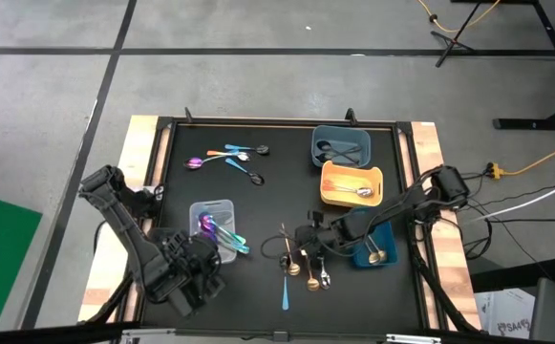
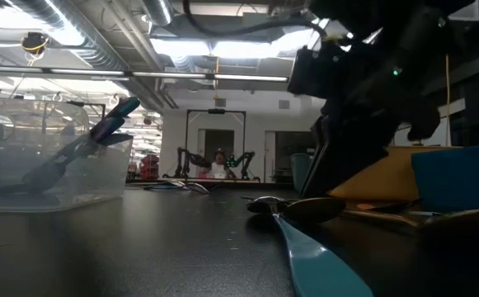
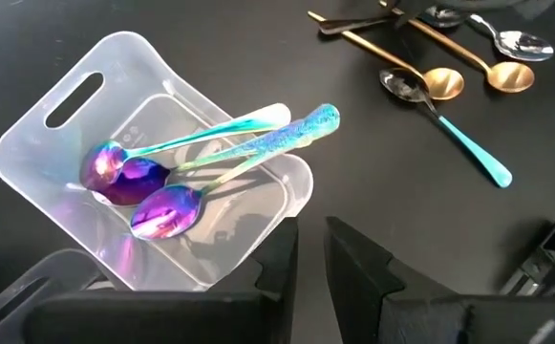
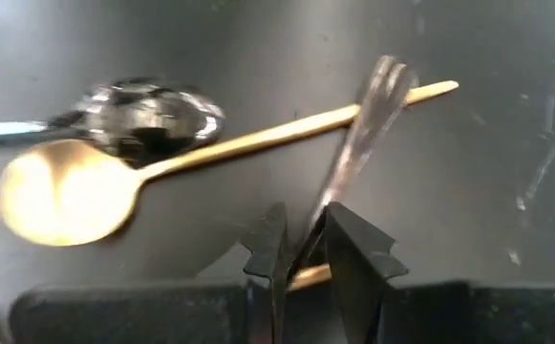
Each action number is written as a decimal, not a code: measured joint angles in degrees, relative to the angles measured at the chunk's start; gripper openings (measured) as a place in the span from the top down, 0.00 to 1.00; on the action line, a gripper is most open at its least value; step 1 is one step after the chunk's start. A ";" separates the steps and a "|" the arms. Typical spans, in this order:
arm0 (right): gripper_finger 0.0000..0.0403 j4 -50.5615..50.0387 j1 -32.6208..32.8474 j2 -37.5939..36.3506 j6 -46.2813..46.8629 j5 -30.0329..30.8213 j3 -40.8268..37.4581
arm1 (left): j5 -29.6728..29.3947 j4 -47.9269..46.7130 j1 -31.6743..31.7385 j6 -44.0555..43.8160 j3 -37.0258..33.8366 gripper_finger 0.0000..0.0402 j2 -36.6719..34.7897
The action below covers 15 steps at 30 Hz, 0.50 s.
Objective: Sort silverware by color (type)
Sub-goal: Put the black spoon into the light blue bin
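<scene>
The right gripper is still partly open around a thin silver utensil handle lying across a gold spoon near the black table's front edge; the left gripper's fingers stand slightly apart beside the clear plastic tray.

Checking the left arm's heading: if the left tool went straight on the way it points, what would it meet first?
Most likely the clear tray, at its near corner, ahead of the left tool; the iridescent spoons lie just beyond. Depth is uncertain.

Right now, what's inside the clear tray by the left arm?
The clear tray holds iridescent purple spoons: three bowls show plainly, with handles sticking out over the rim. The tray wall and overlapping handles hide whether a fourth lies beneath.
</scene>
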 joint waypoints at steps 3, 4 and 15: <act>0.83 -0.15 0.00 0.64 -0.01 1.94 0.00 | -0.02 0.00 0.34 0.00 -0.02 0.88 0.00; 0.83 -0.25 0.00 0.64 -0.02 2.22 0.00 | 0.00 -0.02 0.33 0.00 -0.02 0.88 0.00; 0.83 -0.20 0.00 0.64 0.04 2.47 0.00 | 0.01 -0.02 0.33 -0.02 -0.02 0.88 0.00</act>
